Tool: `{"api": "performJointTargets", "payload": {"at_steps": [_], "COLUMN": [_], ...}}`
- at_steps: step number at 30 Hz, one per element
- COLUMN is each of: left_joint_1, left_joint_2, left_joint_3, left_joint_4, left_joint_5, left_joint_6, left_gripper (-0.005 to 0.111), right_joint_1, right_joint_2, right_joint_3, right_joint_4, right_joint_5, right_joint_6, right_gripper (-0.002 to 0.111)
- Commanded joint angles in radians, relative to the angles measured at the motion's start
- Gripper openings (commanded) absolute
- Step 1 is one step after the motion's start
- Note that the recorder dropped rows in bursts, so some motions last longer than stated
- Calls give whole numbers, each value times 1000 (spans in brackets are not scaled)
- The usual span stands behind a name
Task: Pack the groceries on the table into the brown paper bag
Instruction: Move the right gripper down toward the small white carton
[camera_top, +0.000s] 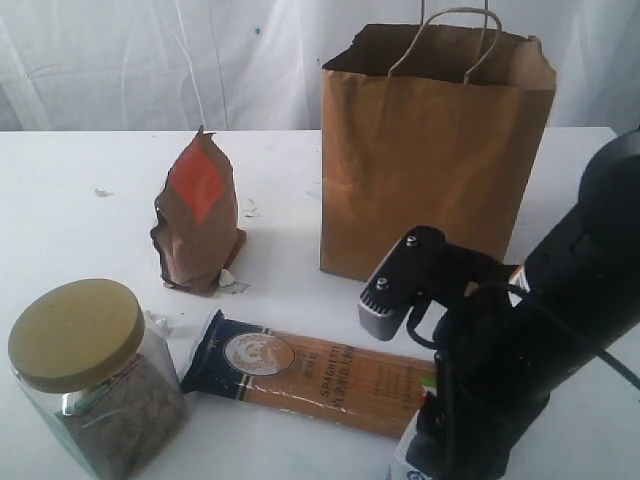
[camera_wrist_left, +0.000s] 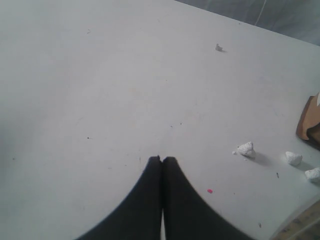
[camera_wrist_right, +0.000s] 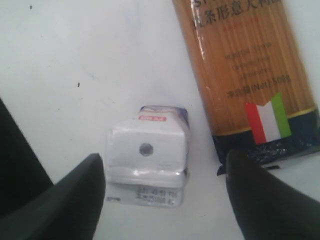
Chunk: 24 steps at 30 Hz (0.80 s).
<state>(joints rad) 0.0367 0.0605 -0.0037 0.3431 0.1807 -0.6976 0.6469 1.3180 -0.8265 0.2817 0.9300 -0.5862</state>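
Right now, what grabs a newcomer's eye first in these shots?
The tall brown paper bag stands open at the back of the table, right of centre. In front of it the black right arm fills the near right corner, its hand open, fingers either side of a small white carton beside the spaghetti pack. A pouch with an orange label stands left of the bag.
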Motion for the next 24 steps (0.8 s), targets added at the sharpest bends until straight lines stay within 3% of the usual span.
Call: {"api": "performJointTargets", "payload": {"at_steps": [1,22,24], "left_joint_1": [-4,-4,-4], "left_joint_2": [-6,-6,-6], "left_joint_3": [4,4,4], "left_joint_4": [1,1,1], "left_joint_5": [-2,-2,-2], "left_joint_6": [-1,-1,-1], "left_gripper": [0,0,0], "right_joint_1": [42,42,42], "right_joint_2": [32,179,179], "right_joint_3": [-2,0,0], "right_joint_4": [-31,-48,-48], "right_joint_5": [-50,-57,-53], "right_joint_6": [7,112,120], "right_gripper": [63,63,59]}}
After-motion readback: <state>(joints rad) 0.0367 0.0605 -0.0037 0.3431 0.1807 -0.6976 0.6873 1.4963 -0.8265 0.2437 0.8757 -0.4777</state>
